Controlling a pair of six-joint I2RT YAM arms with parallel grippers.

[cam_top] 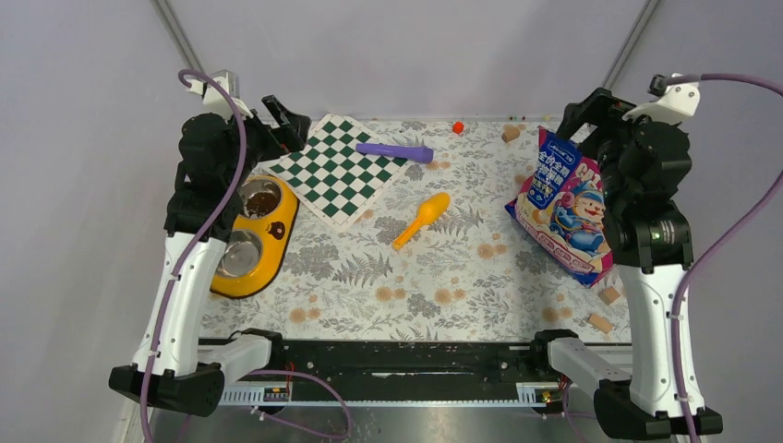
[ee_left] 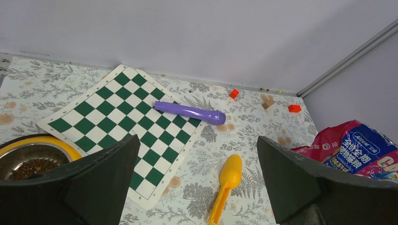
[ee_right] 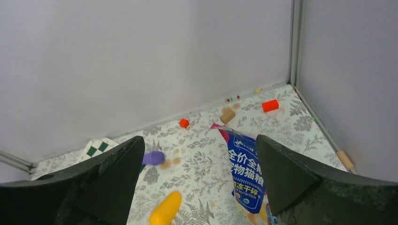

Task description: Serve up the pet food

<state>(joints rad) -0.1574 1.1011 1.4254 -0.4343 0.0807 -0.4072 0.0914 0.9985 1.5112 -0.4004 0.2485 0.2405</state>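
Pet food bag (cam_top: 565,208) flat at bench (cam_top: 462,286) right, near my right claw (ee_right: 199,143); kibble (cam_top: 261,199) sits in feeder (cam_top: 282,233) far bowl. Left claw (ee_left: 197,145), right claw both wide open, empty. Best, I judge: pinch bag top edge squarely, lift slow.

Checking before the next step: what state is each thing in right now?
pet food bag: lying flat; open or sealed unclear
feeder: kibble in far bowl, near bowl empty
scoop: lying loose, unheld
chessboard mat: spread flat
left gripper: open, empty
right gripper: open, empty
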